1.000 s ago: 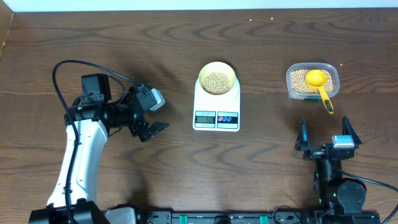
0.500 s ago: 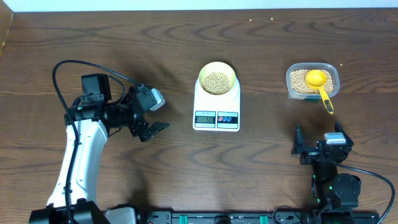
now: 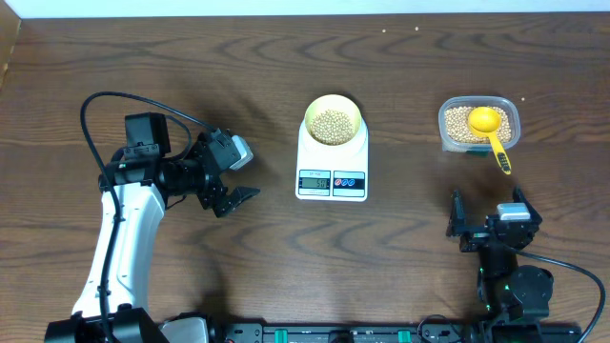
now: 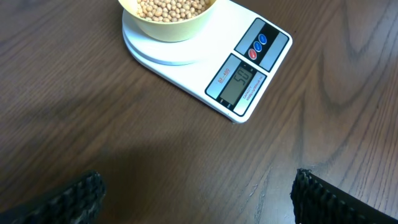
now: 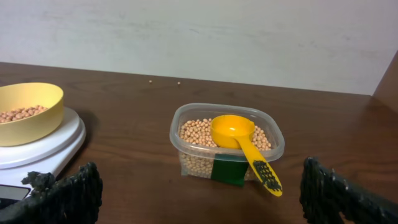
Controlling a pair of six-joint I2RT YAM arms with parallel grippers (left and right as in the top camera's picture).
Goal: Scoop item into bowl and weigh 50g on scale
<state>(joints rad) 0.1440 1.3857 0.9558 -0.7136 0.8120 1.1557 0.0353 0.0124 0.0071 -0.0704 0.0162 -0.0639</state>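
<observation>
even bright overhead light, soft faint shadows, mild sheen on wood, all views sharp

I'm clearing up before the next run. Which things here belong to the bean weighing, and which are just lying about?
Job: beans, bowl, scale, plastic tub, yellow scoop.
Lying about: two tiny specks at the far side of the table, too small to identify.

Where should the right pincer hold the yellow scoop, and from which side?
Grip the scoop at its handle's dark ribbed end, which juts past the tub, clear of beans. Bring the right pincer from above, fingers across the narrow width.
</observation>
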